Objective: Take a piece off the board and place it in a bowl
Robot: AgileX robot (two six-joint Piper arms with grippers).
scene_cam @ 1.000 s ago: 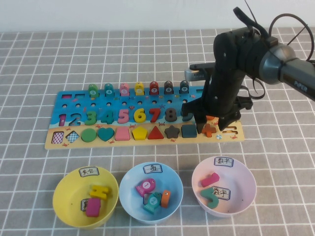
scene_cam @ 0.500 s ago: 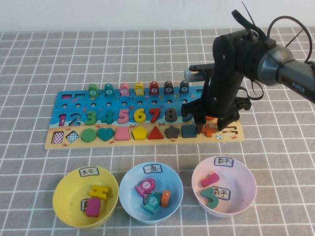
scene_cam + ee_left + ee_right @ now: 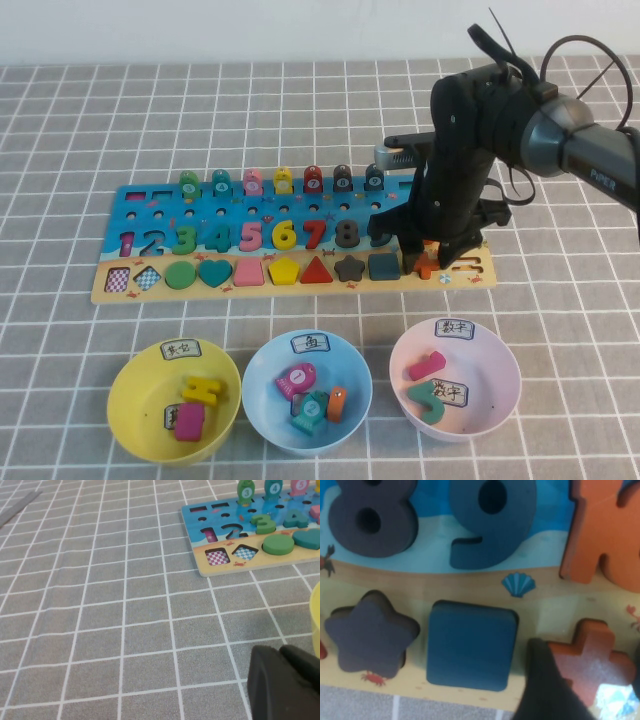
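Down on the board (image 3: 150, 285), right gripper (image 3: 430, 262) open astride the piece (image 3: 428, 265); left gripper (image 3: 285, 682) low over worktop (image 3: 100, 605), opening indiscernible.

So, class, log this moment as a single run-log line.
right gripper: open, fingers astride the orange plus piece | piece: seated in board | yellow bowl: awaiting piece | left gripper: low beside that bowl

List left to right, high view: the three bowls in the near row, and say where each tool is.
Yellow bowl → light blue bowl → pale pink bowl. Right tool is down over the orange plus piece at the board's right end, fingers straddling it. Left tool shows only in the left wrist view, over the table.
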